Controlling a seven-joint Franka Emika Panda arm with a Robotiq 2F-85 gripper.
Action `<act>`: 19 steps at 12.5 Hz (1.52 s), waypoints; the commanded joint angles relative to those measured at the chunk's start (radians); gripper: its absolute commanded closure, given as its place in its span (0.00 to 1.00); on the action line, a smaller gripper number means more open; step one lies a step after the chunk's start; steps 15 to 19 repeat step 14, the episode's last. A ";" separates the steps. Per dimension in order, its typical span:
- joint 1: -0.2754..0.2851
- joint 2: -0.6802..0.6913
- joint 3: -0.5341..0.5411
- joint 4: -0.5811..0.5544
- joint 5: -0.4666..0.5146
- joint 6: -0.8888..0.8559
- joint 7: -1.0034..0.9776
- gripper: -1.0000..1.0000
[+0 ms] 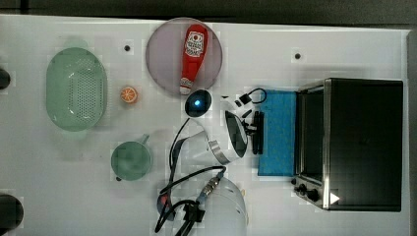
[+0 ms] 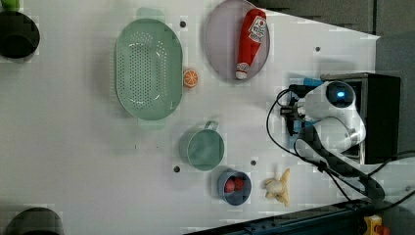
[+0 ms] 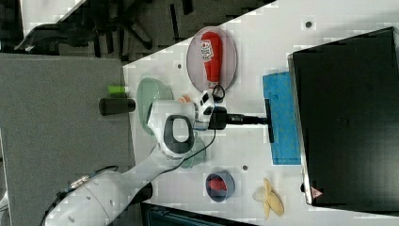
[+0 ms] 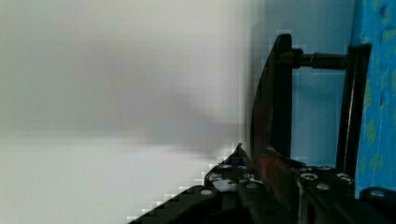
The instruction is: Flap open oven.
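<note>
The white bench [image 1: 305, 34] carries everything. In the top view the oven [image 1: 364, 142] sits at 3 o'clock on it, black top up, its blue door [image 1: 278, 132] folded flat toward the bench's middle, with the black bar handle [image 1: 258, 132] along the door's far edge and black knobs [image 1: 307, 189] at the silver frame's lower corner.

The white arm [image 3: 117, 188] reaches in from the right view's 7 o'clock toward the oven. Its hand [image 1: 253, 129] is clamped on the bar handle: the right view shows the black fingers [image 3: 244, 119] running straight onto the bar, and the wrist view shows the handle [image 4: 275, 98] just beyond the fingers [image 4: 280, 175], standing off the blue door [image 4: 376, 93] on a short post.

In the left view, a pale green colander [image 2: 148, 77] lies at 11 o'clock. A grey plate [image 2: 237, 39] at 12 o'clock holds 1 red ketchup bottle [image 2: 250, 41]. A green mug [image 2: 203, 147] sits near the centre, and below it a small blue cup [image 2: 235, 186] holds red pieces. A peeled banana [image 2: 279, 188] lies just beside the cup, toward 5 o'clock. An orange slice [image 2: 190, 77] rests between the colander and the plate.
</note>
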 commanded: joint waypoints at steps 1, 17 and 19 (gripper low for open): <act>0.010 -0.161 0.025 0.037 0.140 0.010 0.051 0.83; 0.010 -0.522 0.020 0.459 0.552 -0.754 0.287 0.83; 0.010 -0.522 0.020 0.459 0.552 -0.754 0.287 0.83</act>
